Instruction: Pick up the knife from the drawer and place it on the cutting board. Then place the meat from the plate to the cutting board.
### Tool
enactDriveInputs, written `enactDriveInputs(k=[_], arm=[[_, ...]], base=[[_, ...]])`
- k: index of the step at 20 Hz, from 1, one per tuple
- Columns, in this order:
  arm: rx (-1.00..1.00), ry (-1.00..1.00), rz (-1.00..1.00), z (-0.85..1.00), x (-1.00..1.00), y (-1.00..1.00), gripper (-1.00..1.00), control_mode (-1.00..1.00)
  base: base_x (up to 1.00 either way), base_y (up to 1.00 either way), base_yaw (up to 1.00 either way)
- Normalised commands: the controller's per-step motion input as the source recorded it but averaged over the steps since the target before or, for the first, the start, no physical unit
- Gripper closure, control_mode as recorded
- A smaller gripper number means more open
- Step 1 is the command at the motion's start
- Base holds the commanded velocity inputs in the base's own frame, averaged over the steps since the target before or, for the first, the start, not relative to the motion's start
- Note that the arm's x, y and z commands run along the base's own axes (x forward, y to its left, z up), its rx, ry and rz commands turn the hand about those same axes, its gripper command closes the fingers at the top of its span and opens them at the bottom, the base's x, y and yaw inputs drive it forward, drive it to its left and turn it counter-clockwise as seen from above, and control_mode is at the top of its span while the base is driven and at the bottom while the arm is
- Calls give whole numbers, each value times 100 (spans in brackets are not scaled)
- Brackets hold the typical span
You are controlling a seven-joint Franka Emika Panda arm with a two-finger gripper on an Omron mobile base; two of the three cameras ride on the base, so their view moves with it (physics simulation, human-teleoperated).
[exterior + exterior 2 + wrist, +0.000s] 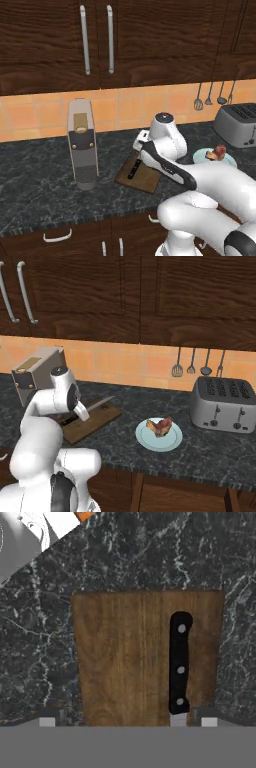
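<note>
Below my fingers lies the cutting board (130, 657) on the dark counter (40, 662), the knife (180, 662) resting flat on it between my fingertips (47, 722), which stand spread wide apart on either side, gripping nothing and touching nothing.

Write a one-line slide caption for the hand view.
Looking straight down at the knife lying on the cutting board on the dark counter, fingers spread apart either side of it.
</note>
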Motion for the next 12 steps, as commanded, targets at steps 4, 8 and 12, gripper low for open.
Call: enactDriveInputs(k=[4, 8, 12], arm=[[-14, -4, -4, 75, -100, -100, -100, -100], [-30, 6, -3, 31, -69, -100, -100, -100], [-32, 11, 0, 28, -32, -100, -100, -100]], base=[[0, 0, 0], [0, 0, 0], [0, 0, 0]])
